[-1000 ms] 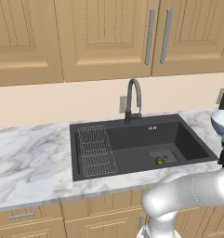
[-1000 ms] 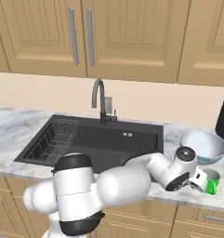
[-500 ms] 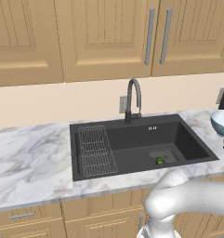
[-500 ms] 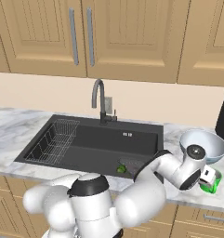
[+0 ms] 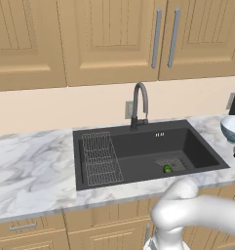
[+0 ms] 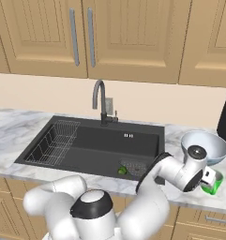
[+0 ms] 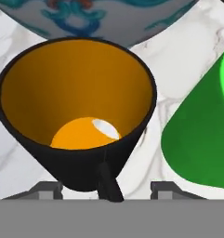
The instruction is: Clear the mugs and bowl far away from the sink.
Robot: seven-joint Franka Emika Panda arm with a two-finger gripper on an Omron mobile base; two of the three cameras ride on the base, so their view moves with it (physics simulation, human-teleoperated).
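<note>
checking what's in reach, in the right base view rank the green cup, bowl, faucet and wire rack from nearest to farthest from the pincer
1. Green cup, right at the pincer, on the counter's front edge.
2. Bowl, just behind it.
3. Faucet, well to the left, behind the sink.
4. Wire rack, at the sink's far left end.

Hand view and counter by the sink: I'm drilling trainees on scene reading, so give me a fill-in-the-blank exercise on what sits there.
1. The black mug in the hand view is ____ inside.
2. The mug beside it on the marble counter is ____.
3. The bowl stands on the counter to the ____ of the sink in the right base view.
4. A small green thing lies ____ the sink, near its drain.

Missing words: orange; green; right; inside
</note>
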